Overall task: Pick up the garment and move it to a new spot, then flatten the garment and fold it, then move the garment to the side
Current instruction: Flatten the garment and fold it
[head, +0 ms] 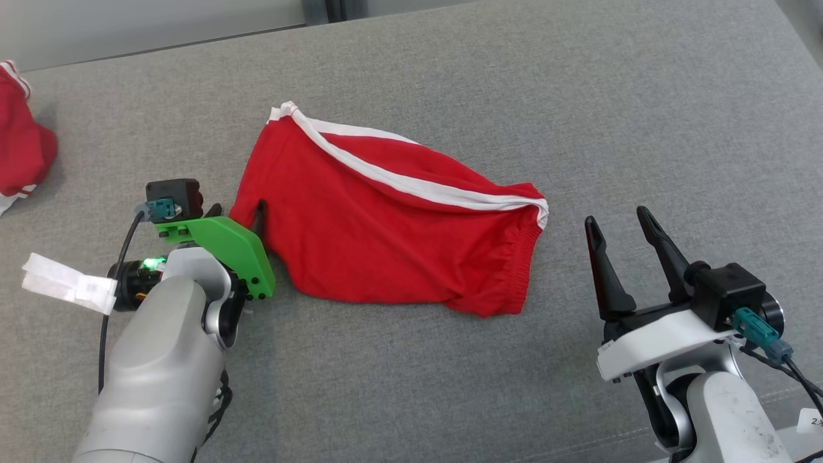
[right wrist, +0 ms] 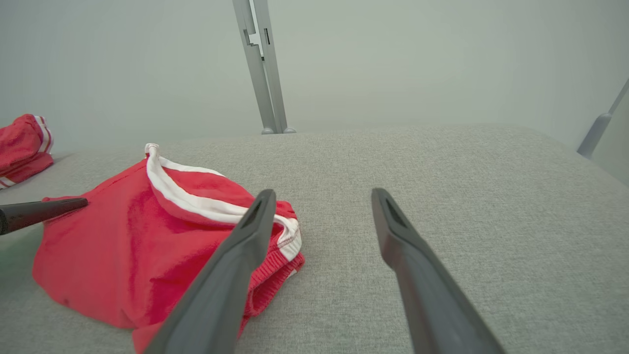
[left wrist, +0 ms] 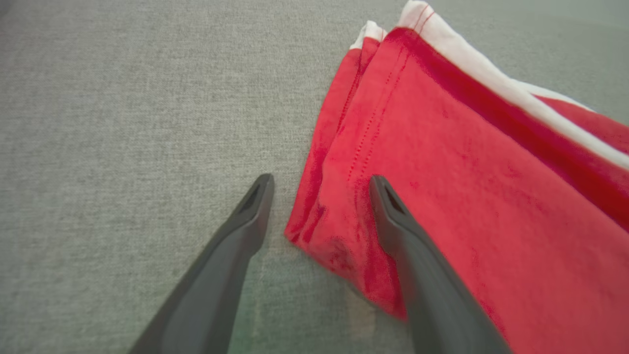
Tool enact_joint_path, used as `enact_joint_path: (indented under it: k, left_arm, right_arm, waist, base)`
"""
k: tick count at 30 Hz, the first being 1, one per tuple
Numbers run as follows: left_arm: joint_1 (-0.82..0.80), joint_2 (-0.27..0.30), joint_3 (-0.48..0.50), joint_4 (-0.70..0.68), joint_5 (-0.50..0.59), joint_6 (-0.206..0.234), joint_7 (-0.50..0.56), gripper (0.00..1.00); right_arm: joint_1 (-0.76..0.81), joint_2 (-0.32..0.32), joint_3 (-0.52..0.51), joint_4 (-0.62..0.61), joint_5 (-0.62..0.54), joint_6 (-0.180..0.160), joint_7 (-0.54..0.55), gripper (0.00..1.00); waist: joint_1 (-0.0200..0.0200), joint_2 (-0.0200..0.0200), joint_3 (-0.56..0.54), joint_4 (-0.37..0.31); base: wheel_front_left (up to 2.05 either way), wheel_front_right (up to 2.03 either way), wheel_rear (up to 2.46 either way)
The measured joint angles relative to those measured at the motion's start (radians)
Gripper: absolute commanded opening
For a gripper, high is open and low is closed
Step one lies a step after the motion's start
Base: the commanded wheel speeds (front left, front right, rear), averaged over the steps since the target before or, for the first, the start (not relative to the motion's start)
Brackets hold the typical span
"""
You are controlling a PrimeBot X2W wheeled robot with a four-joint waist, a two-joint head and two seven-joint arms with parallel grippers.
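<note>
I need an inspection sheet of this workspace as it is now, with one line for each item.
Surface: grey cloth-covered table, no stains seen.
Job's things: red shorts with white stripes, partly spread, with folds, not yet flat.
Clutter: another red garment at the far left edge.
End effectors: left end effector open, astride the shorts' corner hem; right end effector open, beside the waistband end and apart from it.
Cables: black cable along the left wrist; dark cables at the right wrist; both off the shorts.
Surroundings: pale wall and a metal post behind the table.
</note>
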State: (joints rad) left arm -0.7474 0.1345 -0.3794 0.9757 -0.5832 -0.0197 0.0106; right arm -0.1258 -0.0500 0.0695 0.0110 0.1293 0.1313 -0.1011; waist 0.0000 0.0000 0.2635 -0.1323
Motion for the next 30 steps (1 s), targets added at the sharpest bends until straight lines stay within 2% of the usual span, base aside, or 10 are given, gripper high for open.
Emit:
enact_joint_path:
  k: [4, 10, 11, 12, 14, 21, 30]
  left_arm:
    - [-0.003, 0.010, 0.000, 0.019, -0.006, 0.002, 0.025, 1.00]
    - [-0.029, 0.024, -0.002, 0.039, -0.026, -0.026, 0.078, 1.00]
    - [-0.032, 0.026, -0.004, 0.041, -0.027, -0.030, 0.082, 0.93]
    - [-0.036, 0.028, -0.008, 0.044, -0.026, -0.035, 0.088, 0.49]
    - [-0.042, 0.030, -0.013, 0.046, -0.027, -0.047, 0.099, 0.00]
    - [-0.035, 0.022, -0.027, 0.039, -0.040, -0.074, 0.102, 0.00]
    - [0.079, 0.017, -0.003, -0.035, -0.084, -0.085, -0.006, 0.00]
  right_arm:
    - [0.001, 0.000, 0.001, -0.003, 0.001, 0.000, 0.000, 1.00]
    - [0.000, 0.000, 0.021, -0.011, 0.009, 0.000, -0.006, 1.00]
    - [-0.001, 0.000, 0.022, -0.011, 0.009, 0.000, -0.006, 1.00]
    - [-0.001, 0.000, 0.022, -0.011, 0.009, 0.000, -0.006, 1.00]
    - [-0.001, 0.000, 0.022, -0.010, 0.009, 0.000, -0.007, 1.00]
    - [0.001, 0.000, 0.004, -0.004, 0.008, 0.000, -0.015, 1.00]
    - [0.040, 0.000, -0.047, -0.013, -0.002, 0.000, -0.004, 1.00]
  waist:
    - [0.0000, 0.0000, 0.009, -0.016]
    - [0.0000, 0.0000, 0.018, -0.032]
    - [0.0000, 0.0000, 0.018, -0.034]
    - [0.0000, 0.0000, 0.018, -0.036]
    - [0.0000, 0.0000, 0.017, -0.038]
    - [0.0000, 0.0000, -0.001, -0.032]
    - [0.0000, 0.0000, -0.044, 0.011]
  base:
    - [0.00, 0.00, 0.00]
    - [0.00, 0.00, 0.00]
    - [0.00, 0.00, 0.00]
    - [0.00, 0.00, 0.00]
    - [0.00, 0.00, 0.00]
    - [0.00, 0.00, 0.00]
    - [0.00, 0.00, 0.00]
